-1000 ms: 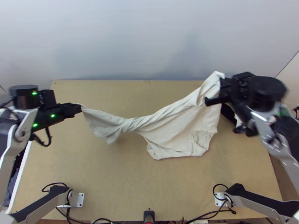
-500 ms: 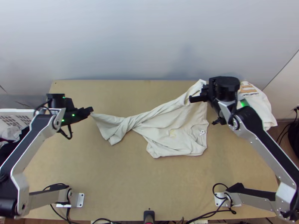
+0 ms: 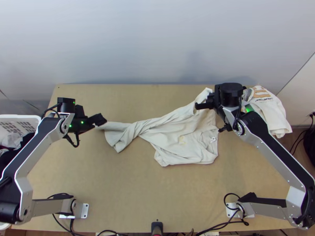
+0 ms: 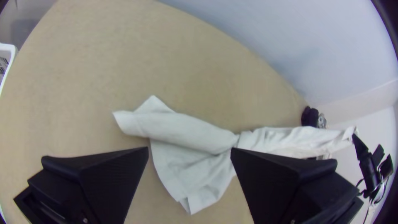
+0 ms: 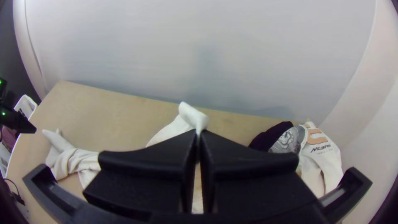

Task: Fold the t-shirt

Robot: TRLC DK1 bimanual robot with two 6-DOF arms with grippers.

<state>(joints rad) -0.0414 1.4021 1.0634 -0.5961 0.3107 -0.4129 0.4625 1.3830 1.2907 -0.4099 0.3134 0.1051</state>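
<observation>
The t-shirt [image 3: 169, 137] is strung across the light wooden table [image 3: 118, 188], with a pale wall [image 3: 138, 39] behind. The left arm [image 3: 35, 145] and the right arm [image 3: 275, 149] reach up from either side of the table. The cream shirt isn't spread flat: from over here I see it wrung into a twist about the middle, the wider part crumpled on the right, the narrower part flaring out on the left with its end lying loose. By the table's left side is a white basket [image 3: 23, 115] with light and dark clothes in it. Near the far right corner sits a white garment [image 3: 271, 118] with an orange print, a dark cloth [image 5: 269, 135] and a grey one [image 5: 286, 141] bundled beside it. The right gripper [image 3: 212, 98] has its fingers clamped on a raised corner of the shirt; I can't quite make out which part that is. The left gripper [image 3: 100, 119] holds nothing, its fingers wide apart above the table near the loose end. Smaller still, there's a yellowish patch [image 3: 181, 140] on the crumpled part and a little white tag [image 3: 213, 139] near its right edge.
</observation>
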